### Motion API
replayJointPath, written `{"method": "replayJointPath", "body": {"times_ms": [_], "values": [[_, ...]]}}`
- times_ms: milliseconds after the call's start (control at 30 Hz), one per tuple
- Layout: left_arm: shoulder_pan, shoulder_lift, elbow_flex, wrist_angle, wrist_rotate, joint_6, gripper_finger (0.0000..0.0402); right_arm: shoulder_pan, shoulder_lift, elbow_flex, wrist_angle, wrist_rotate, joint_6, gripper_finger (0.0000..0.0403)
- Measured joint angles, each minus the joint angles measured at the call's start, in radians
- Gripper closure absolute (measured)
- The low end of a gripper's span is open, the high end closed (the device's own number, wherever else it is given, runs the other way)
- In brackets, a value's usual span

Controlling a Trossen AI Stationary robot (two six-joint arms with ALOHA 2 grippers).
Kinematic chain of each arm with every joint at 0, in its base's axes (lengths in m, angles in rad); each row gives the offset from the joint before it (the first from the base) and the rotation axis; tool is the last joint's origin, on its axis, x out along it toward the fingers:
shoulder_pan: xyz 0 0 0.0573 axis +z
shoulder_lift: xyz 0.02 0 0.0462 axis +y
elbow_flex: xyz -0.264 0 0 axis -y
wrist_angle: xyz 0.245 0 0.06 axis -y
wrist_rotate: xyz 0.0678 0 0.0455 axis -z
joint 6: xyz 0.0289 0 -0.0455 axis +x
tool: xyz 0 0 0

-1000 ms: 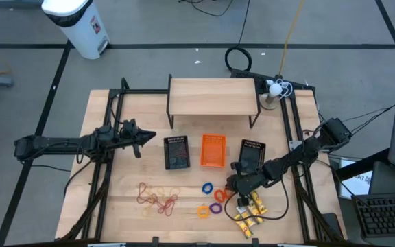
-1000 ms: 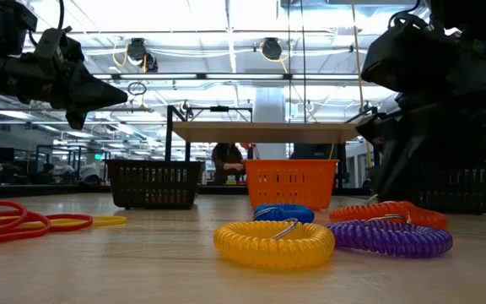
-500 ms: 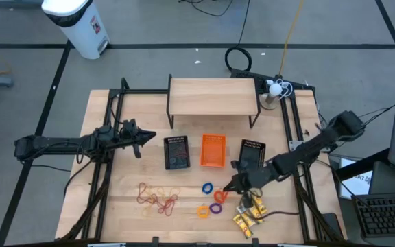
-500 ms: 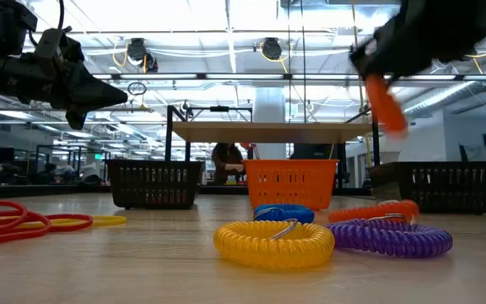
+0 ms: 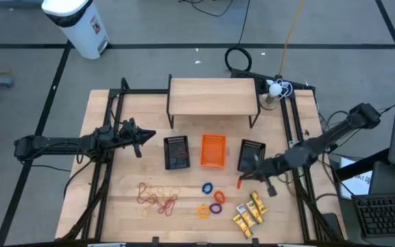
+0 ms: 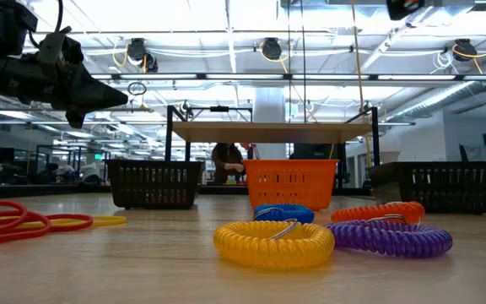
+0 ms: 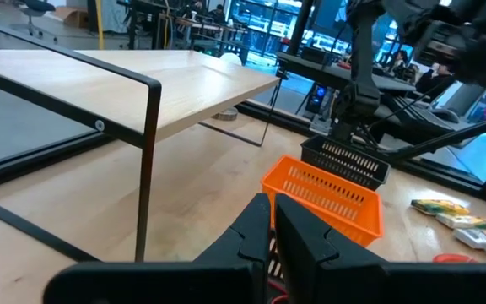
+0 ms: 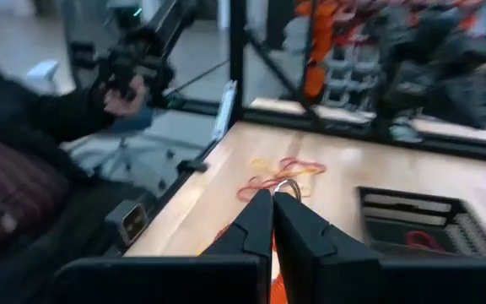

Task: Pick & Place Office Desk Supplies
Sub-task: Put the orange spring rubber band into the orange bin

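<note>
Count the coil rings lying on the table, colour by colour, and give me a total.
blue ring: 1
purple ring: 1
yellow-orange ring: 1
red-orange ring: 1
Total: 4
Not counted: the red-orange piece held off the table in the right gripper.
</note>
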Motion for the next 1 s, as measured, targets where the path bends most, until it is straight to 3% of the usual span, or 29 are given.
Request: {"method": "replayJointPath", "body": {"times_ms": [233, 633, 833, 1000], "values": [[0.000, 0.000, 0.000, -0.002, -0.002, 0.002, 0.0382, 0.000, -0.294, -0.200, 0.015, 0.095, 0.025, 0.0403], [0.000, 0.000, 0.000, -0.003, -0.030, 0.001, 0.0382, -0.041, -0.642, -0.414, 0.017, 0.099, 0.029, 0.0403], [0.000, 0.000, 0.000, -0.003, -0.032, 0.002, 0.0382, -0.070, -0.615, -0.414, 0.036, 0.144, 0.058, 0.0403], [0.000, 0.000, 0.000, -0.003, -0.043, 0.001, 0.0382, -0.129, -0.434, -0.346, 0.040, 0.085, 0.075, 0.0403]]}}
